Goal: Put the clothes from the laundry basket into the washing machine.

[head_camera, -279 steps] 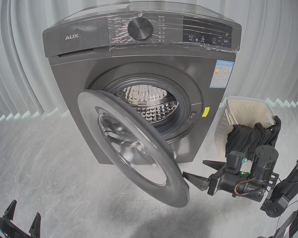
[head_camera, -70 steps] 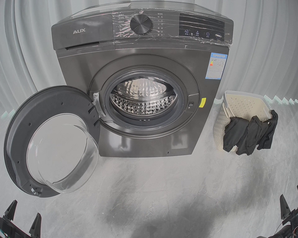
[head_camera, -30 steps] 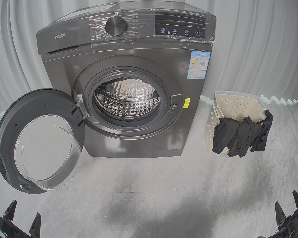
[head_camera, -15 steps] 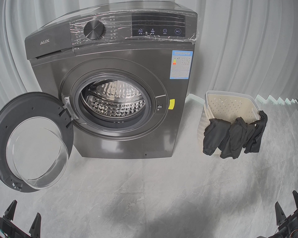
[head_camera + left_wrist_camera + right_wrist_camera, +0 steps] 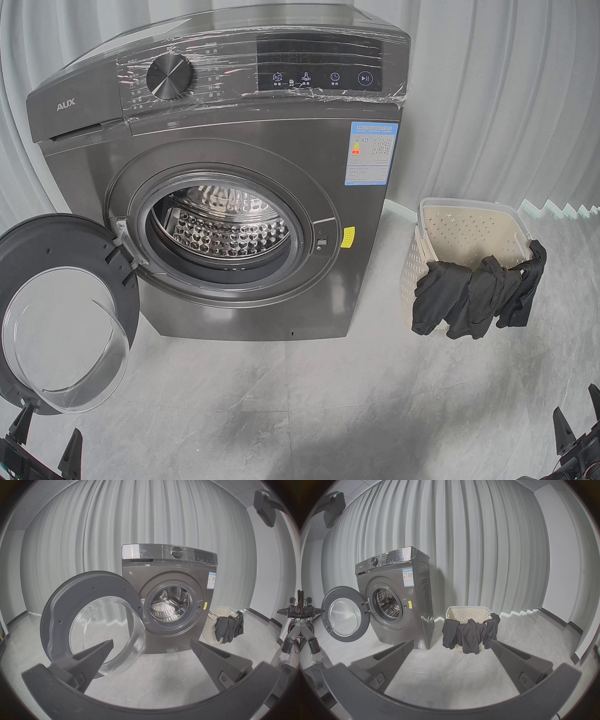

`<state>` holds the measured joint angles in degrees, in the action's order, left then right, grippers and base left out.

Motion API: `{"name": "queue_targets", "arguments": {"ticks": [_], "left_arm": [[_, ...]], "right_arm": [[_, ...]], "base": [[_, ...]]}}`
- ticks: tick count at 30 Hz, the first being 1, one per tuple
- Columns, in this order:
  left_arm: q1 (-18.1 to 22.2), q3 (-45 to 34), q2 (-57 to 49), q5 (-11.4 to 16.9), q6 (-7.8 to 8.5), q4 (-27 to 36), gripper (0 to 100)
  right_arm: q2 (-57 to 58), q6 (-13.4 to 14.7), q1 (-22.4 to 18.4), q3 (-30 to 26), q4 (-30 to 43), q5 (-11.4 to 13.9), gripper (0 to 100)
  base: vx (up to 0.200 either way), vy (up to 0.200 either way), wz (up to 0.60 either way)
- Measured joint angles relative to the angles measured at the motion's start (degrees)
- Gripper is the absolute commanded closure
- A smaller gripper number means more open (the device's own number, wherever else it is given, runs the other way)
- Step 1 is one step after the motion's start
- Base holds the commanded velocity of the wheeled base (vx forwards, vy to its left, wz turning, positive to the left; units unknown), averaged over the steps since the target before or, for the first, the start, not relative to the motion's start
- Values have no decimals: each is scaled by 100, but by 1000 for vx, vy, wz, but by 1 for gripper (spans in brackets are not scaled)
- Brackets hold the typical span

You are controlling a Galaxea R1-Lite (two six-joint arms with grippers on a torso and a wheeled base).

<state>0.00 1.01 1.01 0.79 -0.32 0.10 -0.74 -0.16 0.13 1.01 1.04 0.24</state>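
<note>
Over the near rim of the cream laundry basket hang the black clothes, just beside the washing machine. They look limp and light, so pinching the bunched fold at the rim seems best. Their length runs downward, ends toward the floor. The machine's door stands wide. Left gripper and right gripper are spread and empty, well apart from the basket.

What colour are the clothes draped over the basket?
The clothes are black; clearest in right wrist view.
</note>
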Motion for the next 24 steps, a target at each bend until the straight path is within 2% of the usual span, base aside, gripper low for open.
{"name": "queue_targets", "arguments": {"ticks": [3, 24], "left_arm": [[-2, 0, 0, -1, 0, 1, 0], [-7, 0, 0, 0, 0, 6, 0]], "right_arm": [[-2, 0, 0, 0, 0, 0, 0], [-7, 0, 5, 0, 2, -2, 0]], "base": [[0, 0, 0], [0, -200, 0]]}}
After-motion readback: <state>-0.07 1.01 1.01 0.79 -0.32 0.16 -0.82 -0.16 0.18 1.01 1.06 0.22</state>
